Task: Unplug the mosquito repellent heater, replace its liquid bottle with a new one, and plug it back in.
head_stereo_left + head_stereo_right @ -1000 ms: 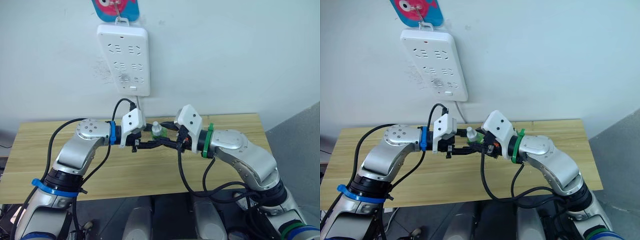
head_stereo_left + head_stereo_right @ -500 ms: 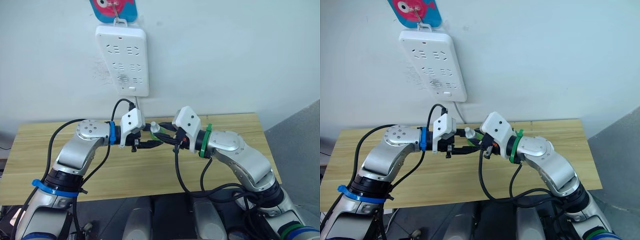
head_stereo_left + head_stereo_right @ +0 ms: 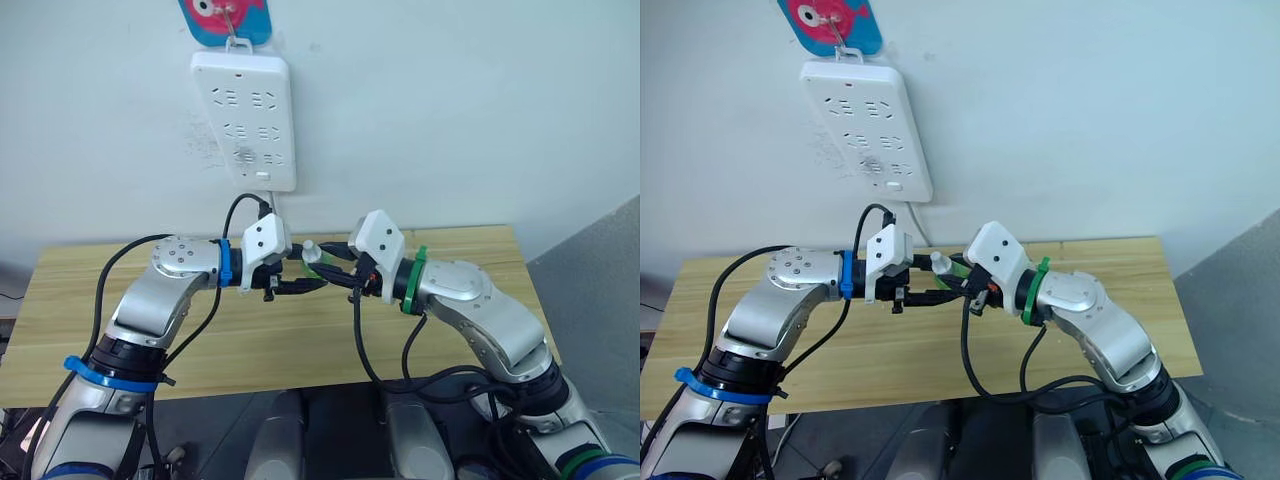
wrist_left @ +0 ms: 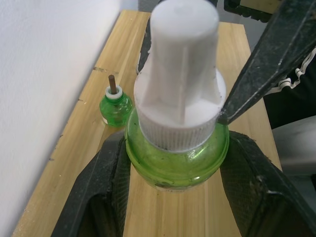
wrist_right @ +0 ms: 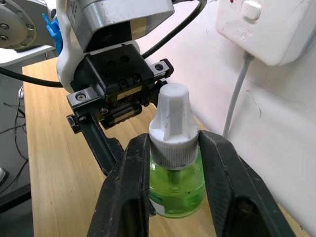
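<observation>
A green liquid bottle (image 4: 177, 148) with a white cap (image 4: 182, 64) hangs above the table between both grippers. My left gripper (image 3: 297, 284) is shut on the bottle's green body, one finger (image 4: 98, 187) on each side. My right gripper (image 5: 174, 163) is shut around the ribbed collar of the cap (image 5: 172, 118); one of its fingers (image 4: 266, 64) leans against the cap in the left wrist view. A second small green bottle (image 4: 114, 106), uncapped with a brown wick, stands on the table by the wall. The mosquito repellent heater is out of view.
A long white power strip (image 3: 245, 120) hangs on the wall above the grippers, with nothing plugged into its sockets and its cable (image 5: 237, 94) running down. The wooden table (image 3: 100, 280) stretches to both sides below the arms.
My right wrist stayed in place. The capped bottle stays held between both grippers at about the same spot.
</observation>
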Controlling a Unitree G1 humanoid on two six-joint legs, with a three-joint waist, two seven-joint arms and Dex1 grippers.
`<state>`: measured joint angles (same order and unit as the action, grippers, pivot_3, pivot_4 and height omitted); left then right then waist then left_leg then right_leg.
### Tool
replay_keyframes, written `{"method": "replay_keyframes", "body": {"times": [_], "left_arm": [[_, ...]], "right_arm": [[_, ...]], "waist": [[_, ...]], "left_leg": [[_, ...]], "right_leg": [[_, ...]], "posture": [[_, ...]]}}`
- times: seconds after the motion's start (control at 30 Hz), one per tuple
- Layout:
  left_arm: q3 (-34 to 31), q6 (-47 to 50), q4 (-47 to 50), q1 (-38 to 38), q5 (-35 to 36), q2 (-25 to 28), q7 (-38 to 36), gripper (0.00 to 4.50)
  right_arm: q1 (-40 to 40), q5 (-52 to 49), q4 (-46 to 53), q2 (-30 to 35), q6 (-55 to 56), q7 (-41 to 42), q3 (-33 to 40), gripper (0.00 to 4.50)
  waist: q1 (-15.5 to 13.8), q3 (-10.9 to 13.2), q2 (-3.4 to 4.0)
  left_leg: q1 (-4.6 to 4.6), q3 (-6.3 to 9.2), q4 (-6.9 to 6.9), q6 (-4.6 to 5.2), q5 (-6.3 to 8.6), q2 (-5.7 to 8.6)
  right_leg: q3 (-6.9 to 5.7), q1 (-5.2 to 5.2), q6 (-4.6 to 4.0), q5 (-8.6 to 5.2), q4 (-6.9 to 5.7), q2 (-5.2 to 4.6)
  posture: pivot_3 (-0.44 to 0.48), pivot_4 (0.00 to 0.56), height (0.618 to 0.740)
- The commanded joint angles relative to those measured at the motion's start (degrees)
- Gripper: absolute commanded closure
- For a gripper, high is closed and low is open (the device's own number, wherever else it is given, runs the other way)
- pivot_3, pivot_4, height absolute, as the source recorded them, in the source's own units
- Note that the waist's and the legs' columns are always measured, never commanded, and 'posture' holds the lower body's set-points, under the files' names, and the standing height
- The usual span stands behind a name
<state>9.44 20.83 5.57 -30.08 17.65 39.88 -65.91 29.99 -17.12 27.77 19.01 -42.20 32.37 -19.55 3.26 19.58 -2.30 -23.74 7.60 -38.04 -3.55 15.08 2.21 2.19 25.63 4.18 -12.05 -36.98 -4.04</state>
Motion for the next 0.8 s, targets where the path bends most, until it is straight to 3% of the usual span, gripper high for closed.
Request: {"method": "replay_keyframes", "body": {"times": [0.03,0.1,0.37,0.47,0.6,0.8], "left_arm": [[-0.7,-1.0,3.4,-1.1,0.8,0.2,-0.9,2.27],[-0.6,-1.3,3.0,-1.3,0.5,0.2,-1.1,2.27],[-0.4,-2.8,1.4,-1.4,-0.1,0.0,-1.9,2.27],[-0.7,-3.3,1.8,-0.4,0.1,0.4,-2.1,2.27],[-1.0,-3.4,1.8,0.5,0.7,0.6,-2.2,2.27],[-3.0,-3.0,0.6,0.9,2.8,-1.0,-1.0,2.27]], "right_arm": [[-0.3,-0.4,0.7,-0.4,1.3,0.4,0.6,2.06],[0.0,0.2,0.3,-0.2,1.5,0.6,0.3,1.39],[0.4,1.5,-1.4,-1.7,3.1,-0.5,0.2,1.36],[-0.4,1.9,-0.9,-1.6,3.7,-0.3,0.2,1.96],[-0.6,1.7,-0.6,-1.5,4.2,0.0,0.5,3.28],[-0.5,0.3,-0.2,-0.6,4.7,1.3,2.2,3.41]], "waist": [[0.0,-0.1,-0.01],[0.0,-0.1,-0.01],[0.1,-0.6,0.00],[0.1,-0.8,0.02],[0.2,-0.8,0.01],[0.2,-0.9,0.02]], "left_leg": [[0.00,-0.01,0.00,-0.02,-0.01,0.00],[0.00,-0.01,0.00,-0.19,-0.11,0.01],[-0.01,-0.02,0.00,-0.19,-0.12,0.01],[-0.01,-0.03,0.00,-0.19,-0.12,0.01],[0.00,-0.03,0.00,-0.19,-0.12,0.01],[0.00,-0.04,-0.02,-0.19,-0.12,0.01]], "right_leg": [[0.01,0.00,0.00,0.00,0.00,0.00],[0.01,0.00,0.00,0.00,0.00,0.00],[0.02,0.03,-0.01,0.00,-0.03,0.00],[0.03,0.03,-0.01,0.00,-0.03,0.00],[0.03,0.04,-0.01,0.00,-0.05,0.00],[0.04,0.04,-0.01,0.00,-0.06,0.00]], "posture": [[-0.102,0.253,0.740],[-0.103,0.253,0.740],[-0.104,0.253,0.740],[-0.103,0.254,0.740],[-0.103,0.254,0.740],[-0.103,0.255,0.740]]}}
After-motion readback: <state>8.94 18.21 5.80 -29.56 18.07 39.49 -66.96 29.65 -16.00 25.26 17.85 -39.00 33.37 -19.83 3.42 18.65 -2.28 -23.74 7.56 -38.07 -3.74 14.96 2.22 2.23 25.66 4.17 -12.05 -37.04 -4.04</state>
